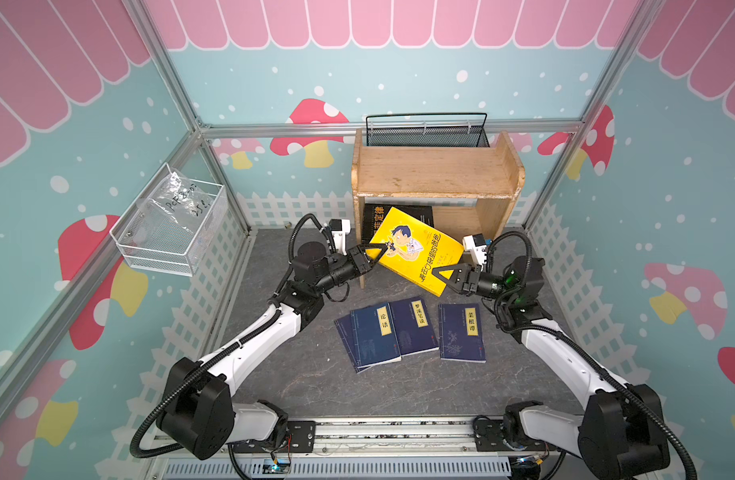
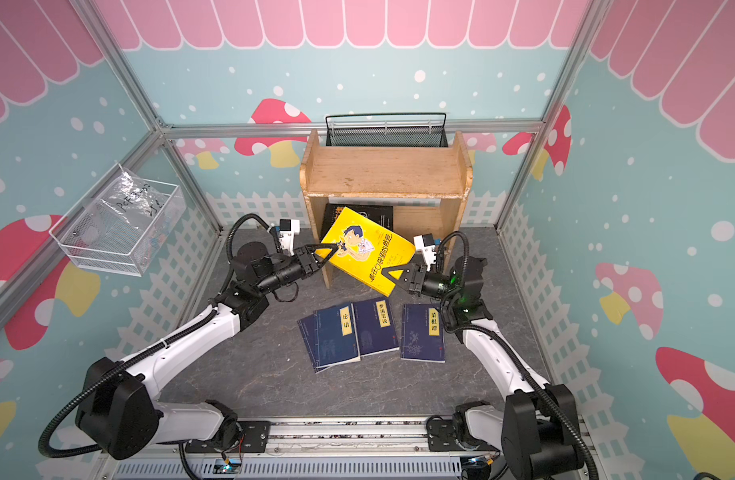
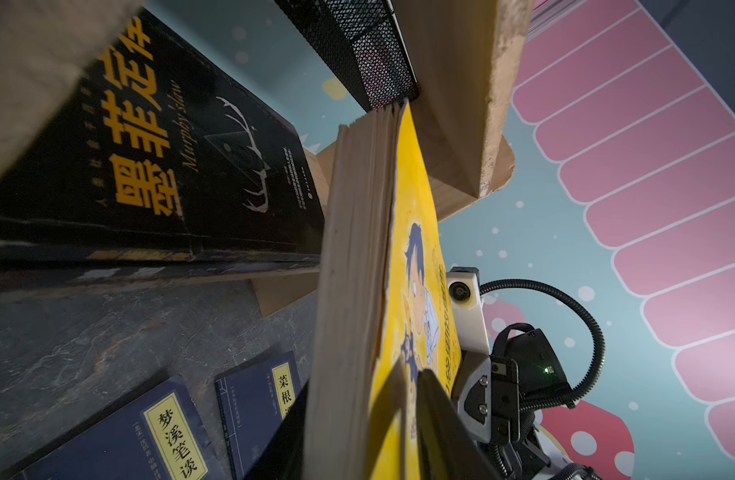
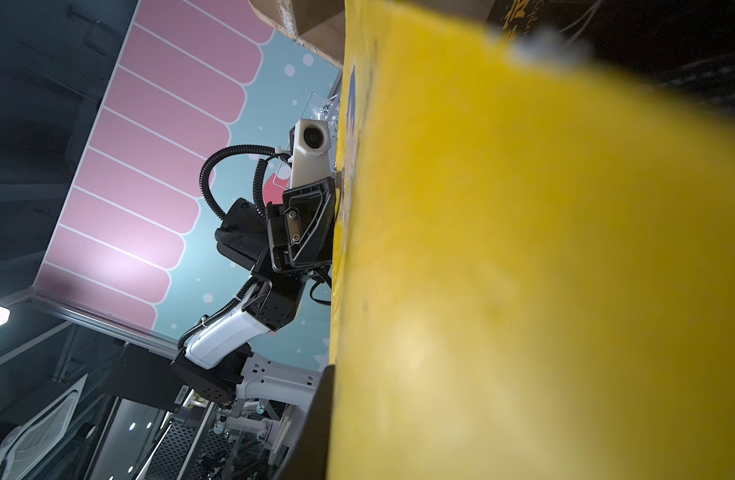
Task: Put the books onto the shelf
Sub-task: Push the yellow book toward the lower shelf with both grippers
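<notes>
A bright yellow book hangs tilted in the air in front of the light wooden shelf. My left gripper is shut on its left edge, one finger on the cover and one behind the pages. My right gripper is shut on its lower right corner; only one finger shows in the right wrist view. A black antler book lies on the lower tier. Several navy books lie flat on the table in front.
A black mesh basket stands behind the shelf's top tier. A white wire basket with a plastic bag hangs on the left wall. Frame posts and a white picket-fence wall border close in the dark tabletop.
</notes>
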`<state>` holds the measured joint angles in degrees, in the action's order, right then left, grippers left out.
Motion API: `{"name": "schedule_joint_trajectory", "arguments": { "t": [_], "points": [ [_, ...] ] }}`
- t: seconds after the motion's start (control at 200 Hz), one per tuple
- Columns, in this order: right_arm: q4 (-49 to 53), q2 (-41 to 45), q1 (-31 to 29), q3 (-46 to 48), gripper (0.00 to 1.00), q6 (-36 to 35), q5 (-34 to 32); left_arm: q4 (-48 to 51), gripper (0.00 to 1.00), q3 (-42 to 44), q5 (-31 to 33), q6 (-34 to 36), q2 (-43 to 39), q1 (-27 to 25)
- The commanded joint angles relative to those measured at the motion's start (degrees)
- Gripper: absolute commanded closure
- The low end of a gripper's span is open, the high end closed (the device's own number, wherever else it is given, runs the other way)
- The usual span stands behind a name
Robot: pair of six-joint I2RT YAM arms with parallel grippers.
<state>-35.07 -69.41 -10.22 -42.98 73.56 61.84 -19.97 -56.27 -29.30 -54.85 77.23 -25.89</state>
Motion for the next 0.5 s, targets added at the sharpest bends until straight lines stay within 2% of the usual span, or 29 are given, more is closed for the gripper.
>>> {"name": "schedule_joint_trajectory", "arguments": {
  "t": [0.0,0.12,0.2,0.35,0.495],
  "points": [
    [-4.66,-1.37,-0.20,-1.95,0.92,-0.73,-2.33,-3.67,0.74,-1.05,0.11,-0.56,-0.72,-0.74],
    [-5.21,-2.78,-0.15,-1.77,0.77,-1.23,-6.12,-3.64,0.88,0.34,6.52,-2.58,-1.39,-0.66],
    [-6.83,-3.99,-0.16,-1.94,0.60,-0.78,-7.92,-5.78,0.94,0.57,8.90,-5.20,-0.67,-0.49],
    [-8.90,-5.62,-0.16,-3.13,0.58,-0.32,-9.27,-10.82,1.00,-1.47,9.57,-10.05,2.90,-0.03],
    [-6.86,-5.83,-0.15,-4.48,0.40,-2.62,-13.39,-14.12,1.00,-3.87,11.50,-12.94,6.00,0.05]
  ]
}}
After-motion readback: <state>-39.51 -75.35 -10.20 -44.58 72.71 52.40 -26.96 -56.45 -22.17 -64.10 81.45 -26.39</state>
